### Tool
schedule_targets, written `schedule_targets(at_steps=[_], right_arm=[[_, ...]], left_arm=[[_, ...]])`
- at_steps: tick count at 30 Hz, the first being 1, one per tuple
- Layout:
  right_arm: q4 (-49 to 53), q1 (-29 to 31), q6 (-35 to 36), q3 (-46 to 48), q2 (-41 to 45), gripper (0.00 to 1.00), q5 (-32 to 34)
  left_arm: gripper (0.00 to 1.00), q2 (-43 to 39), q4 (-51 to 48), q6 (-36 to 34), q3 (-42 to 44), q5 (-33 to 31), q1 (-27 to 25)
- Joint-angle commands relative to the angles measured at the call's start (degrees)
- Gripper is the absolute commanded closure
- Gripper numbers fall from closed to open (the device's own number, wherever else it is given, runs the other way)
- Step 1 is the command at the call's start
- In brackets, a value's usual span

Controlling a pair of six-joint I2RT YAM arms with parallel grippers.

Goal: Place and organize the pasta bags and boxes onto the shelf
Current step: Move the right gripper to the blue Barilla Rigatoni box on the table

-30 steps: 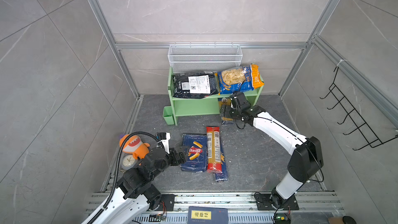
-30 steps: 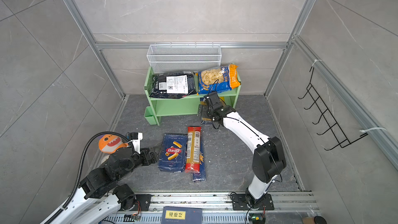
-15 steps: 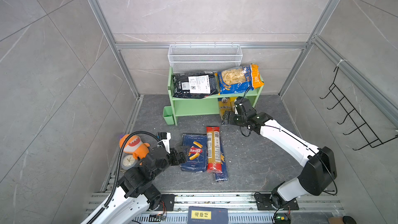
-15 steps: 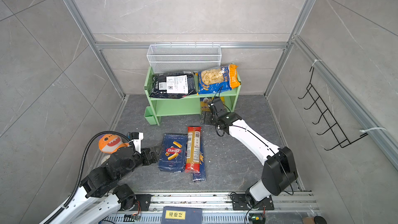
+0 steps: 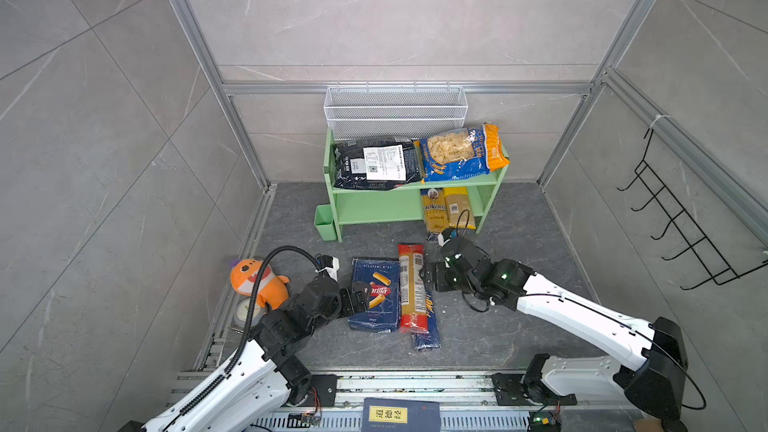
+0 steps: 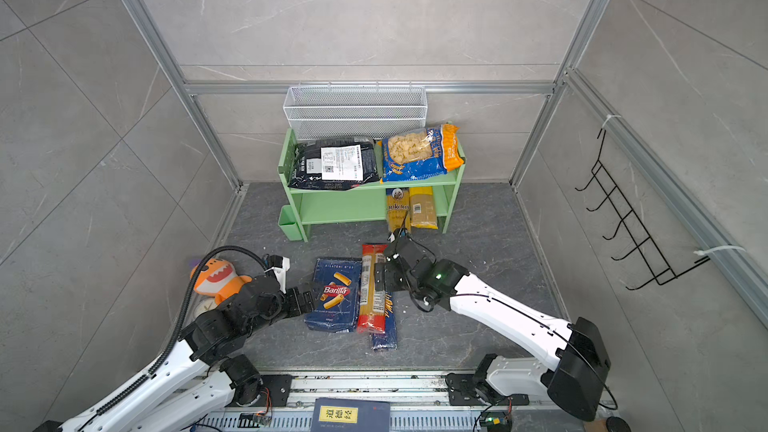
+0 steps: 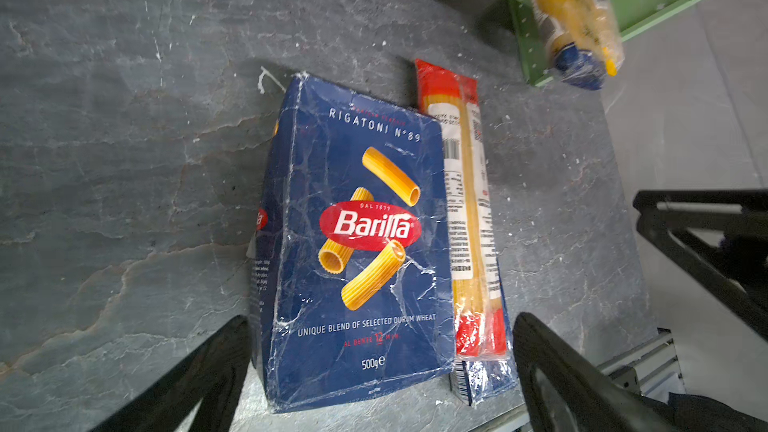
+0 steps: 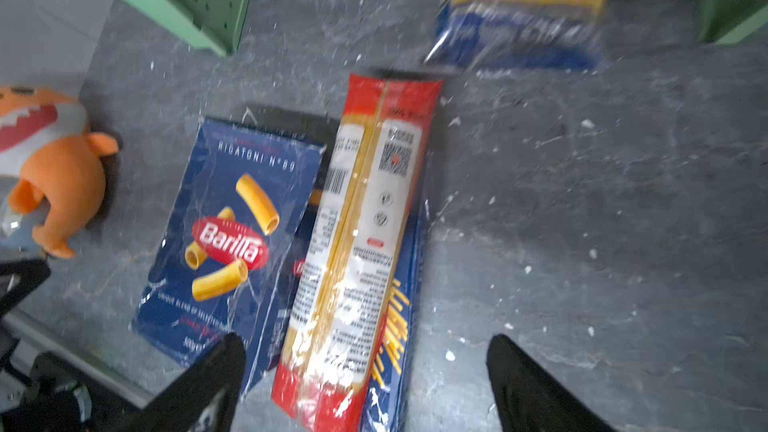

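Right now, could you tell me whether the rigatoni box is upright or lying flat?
Lying flat: the rigatoni box rests face up on the floor, printed front toward the overhead cameras.

Grey veined tile walls [image 5: 374, 14], aluminium frame posts [image 5: 199, 56], dark slate floor [image 5: 469, 342], white mesh basket [image 5: 395, 110], black hook rack [image 5: 681, 234]

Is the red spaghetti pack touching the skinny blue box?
Touching. The right wrist view shows the red spaghetti pack lying on the skinny blue box, whose edge sticks out beneath it.
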State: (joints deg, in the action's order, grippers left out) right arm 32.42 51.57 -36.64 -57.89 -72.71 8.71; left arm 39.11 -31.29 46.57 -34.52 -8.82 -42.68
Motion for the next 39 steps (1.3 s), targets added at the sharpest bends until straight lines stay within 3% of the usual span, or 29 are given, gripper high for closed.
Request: schedule_targets(at_steps=[1,8,18,26,39], right_arm=[[-4.33,3.53,-3.69,3.53,-0.4,0.07,-3.76],[-18.76,8.4,-7.56,7.33,-6.08,0.07,-14.75],[-29.52,11.38,-11.46,7.39,-15.87,0.07,-24.12],[-24.25,10.93,-12.66,7.68,-19.77,0.07,-21.46],[-14.14,2.94,-9.65,9.29,-18.75,0.06,-20.1]], left_arm=[[0.0,1.15,0.13,3.33,1.56,0.88,1.82],[0.09,2.33,3.09,7.08,6.85,8.81,9.27],[0.12,5.25,5.77,8.23,8.7,10.49,10.45],[0.15,8.22,7.73,8.36,10.34,11.41,11.62],[0.28,5.05,6.56,7.08,13.31,13.89,16.34]])
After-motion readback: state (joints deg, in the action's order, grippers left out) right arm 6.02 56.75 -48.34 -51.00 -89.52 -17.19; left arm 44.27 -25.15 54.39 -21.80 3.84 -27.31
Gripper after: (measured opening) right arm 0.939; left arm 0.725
